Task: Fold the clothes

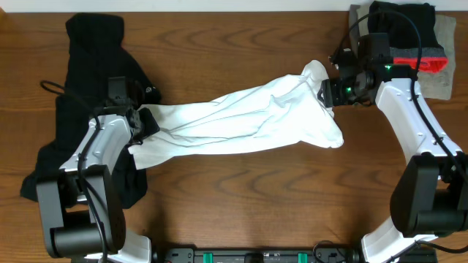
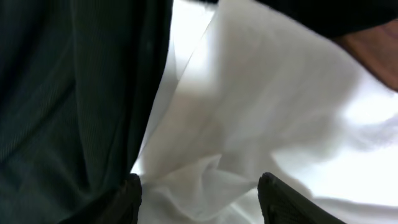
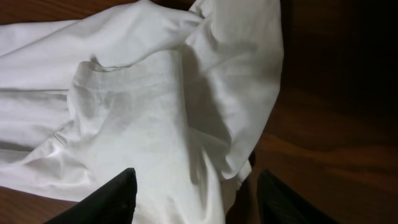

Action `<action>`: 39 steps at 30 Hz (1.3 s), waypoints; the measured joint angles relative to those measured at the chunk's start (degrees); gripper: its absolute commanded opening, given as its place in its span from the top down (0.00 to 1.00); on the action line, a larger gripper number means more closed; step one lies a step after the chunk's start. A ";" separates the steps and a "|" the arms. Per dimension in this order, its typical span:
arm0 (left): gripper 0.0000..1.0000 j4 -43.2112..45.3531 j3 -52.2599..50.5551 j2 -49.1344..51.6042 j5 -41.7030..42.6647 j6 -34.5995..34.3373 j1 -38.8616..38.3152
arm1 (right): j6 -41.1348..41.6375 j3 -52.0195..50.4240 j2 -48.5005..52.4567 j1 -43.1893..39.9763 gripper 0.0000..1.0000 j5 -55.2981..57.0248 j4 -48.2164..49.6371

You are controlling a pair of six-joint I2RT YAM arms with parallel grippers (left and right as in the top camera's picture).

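Note:
A white garment (image 1: pixel 241 117) lies crumpled and stretched across the middle of the wooden table. My left gripper (image 1: pixel 142 123) is at its left end, where it meets a black garment (image 1: pixel 88 66). In the left wrist view the fingers (image 2: pixel 198 183) are spread wide with white cloth (image 2: pixel 261 112) between them and black cloth (image 2: pixel 68 93) at the left. My right gripper (image 1: pixel 327 93) is at the garment's right end. In the right wrist view its fingers (image 3: pixel 193 177) are spread wide over the white cloth (image 3: pixel 143 93).
The black garment spreads down the table's left side. A pile of dark clothes (image 1: pixel 409 22) with a red item (image 1: pixel 420 62) and a grey cloth (image 1: pixel 442 80) sits at the back right corner. Bare wood (image 1: pixel 256 197) shows in front of the white garment.

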 measured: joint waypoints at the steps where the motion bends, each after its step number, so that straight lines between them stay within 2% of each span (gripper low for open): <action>1: 0.42 0.59 0.00 0.35 -0.02 0.15 0.00 | 0.00 0.00 0.00 0.00 0.40 0.02 -0.07; 8: 0.88 2.71 0.00 4.26 -0.13 1.05 0.00 | 0.00 0.00 0.00 0.00 0.40 0.02 -0.28; 9: 0.92 2.73 0.00 4.28 -0.20 1.03 0.00 | 0.00 0.00 0.00 0.00 0.40 0.00 -0.28; 18: 0.94 0.90 0.07 3.67 0.59 1.42 0.00 | 0.00 0.00 0.00 0.00 0.40 0.00 -0.26; 25: 0.94 -0.81 3.58 -0.92 5.42 1.38 -0.63 | 0.00 0.00 0.00 0.00 0.40 0.00 -0.26; 39: 0.94 3.98 6.29 -2.67 8.72 -1.95 -15.63 | 0.00 0.00 0.00 0.00 0.41 0.00 -0.44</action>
